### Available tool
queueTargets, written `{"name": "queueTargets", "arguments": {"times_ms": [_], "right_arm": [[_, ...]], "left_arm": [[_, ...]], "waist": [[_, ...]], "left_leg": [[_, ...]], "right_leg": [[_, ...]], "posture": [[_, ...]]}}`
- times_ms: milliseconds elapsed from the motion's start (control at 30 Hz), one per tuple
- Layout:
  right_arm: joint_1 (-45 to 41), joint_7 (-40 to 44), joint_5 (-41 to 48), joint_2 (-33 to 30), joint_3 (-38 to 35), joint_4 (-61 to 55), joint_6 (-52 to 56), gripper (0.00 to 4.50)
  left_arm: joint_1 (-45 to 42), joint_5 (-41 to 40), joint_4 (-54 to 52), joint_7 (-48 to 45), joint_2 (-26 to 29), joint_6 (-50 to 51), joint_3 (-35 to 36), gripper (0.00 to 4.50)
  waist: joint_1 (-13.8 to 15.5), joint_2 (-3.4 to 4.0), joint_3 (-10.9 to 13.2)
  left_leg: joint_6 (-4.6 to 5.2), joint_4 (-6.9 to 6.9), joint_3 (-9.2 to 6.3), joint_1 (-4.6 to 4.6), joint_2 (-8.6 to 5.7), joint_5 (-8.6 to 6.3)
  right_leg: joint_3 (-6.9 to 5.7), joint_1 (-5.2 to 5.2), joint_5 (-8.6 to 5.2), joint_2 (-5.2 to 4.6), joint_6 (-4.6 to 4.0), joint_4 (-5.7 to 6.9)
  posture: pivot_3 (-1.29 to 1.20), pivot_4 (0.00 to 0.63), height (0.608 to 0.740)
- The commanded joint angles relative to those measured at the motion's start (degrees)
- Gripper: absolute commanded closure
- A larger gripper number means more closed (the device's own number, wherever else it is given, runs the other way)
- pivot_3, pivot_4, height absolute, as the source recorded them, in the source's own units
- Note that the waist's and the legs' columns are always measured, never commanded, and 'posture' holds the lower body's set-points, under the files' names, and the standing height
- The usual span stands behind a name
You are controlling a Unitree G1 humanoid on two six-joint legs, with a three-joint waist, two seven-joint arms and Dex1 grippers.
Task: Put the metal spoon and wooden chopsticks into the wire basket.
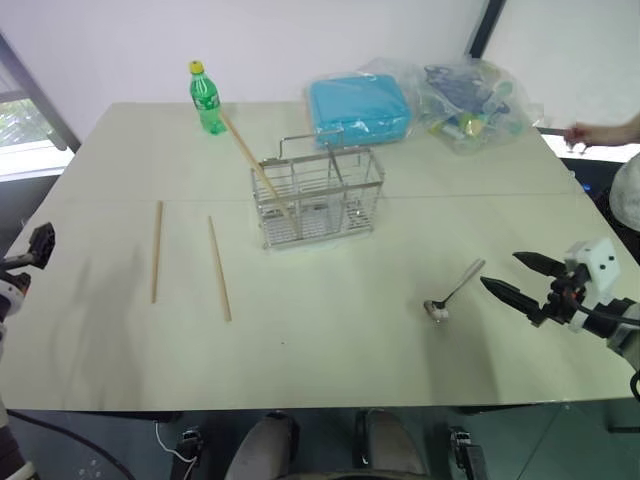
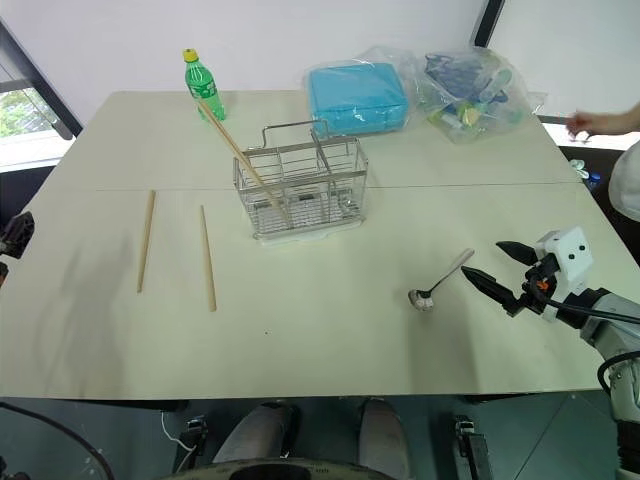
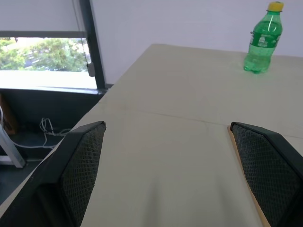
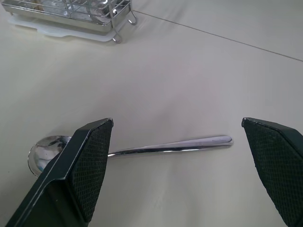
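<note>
Right gripper (image 2: pixel 494 268) hangs spread wide, empty, beside the metal spoon (image 2: pixel 438 280) near the table's right edge; closing carelessly could skid it.

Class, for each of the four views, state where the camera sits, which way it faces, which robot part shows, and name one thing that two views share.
Left eye view: on the head, looking down over the table; right gripper open beside the metal spoon.
Right eye view: same head, same scene; wire basket with one chopstick leaning in it, two chopsticks lying flat.
Left wrist view: looks along open fingers toward the green bottle.
Right wrist view: looks along open fingers at the spoon.
Shared: spoon, in eye and right wrist views.
</note>
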Motion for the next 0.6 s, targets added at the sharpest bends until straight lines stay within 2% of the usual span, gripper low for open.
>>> {"name": "queueTargets", "arguments": {"times_ms": [33, 600], "right_arm": [[-0.1, -0.1, 0.4, 0.3, -1.2, -0.4, -1.2, 0.00], [-2.5, 1.4, -0.3, -1.3, -0.4, 2.0, -2.8, 0.00]], "left_arm": [[-0.6, 0.5, -0.7, -0.4, 1.6, -1.5, 0.3, 0.05], [-2.1, 0.2, 0.2, -0.6, 1.5, -1.2, 0.0, 0.05]], "waist": [[0.0, 0.01, 0.0], [0.0, 0.00, 0.0]], "left_leg": [[0.00, 0.00, 0.00, 0.00, 0.00, 0.00], [0.00, 0.00, 0.01, 0.02, 0.00, 0.00]], "right_leg": [[0.00, 0.00, 0.00, 0.00, 0.00, 0.00], [0.01, 0.00, 0.01, 0.00, 0.00, 0.02]], "posture": [[0.00, 0.150, 0.733], [0.00, 0.150, 0.733]]}}
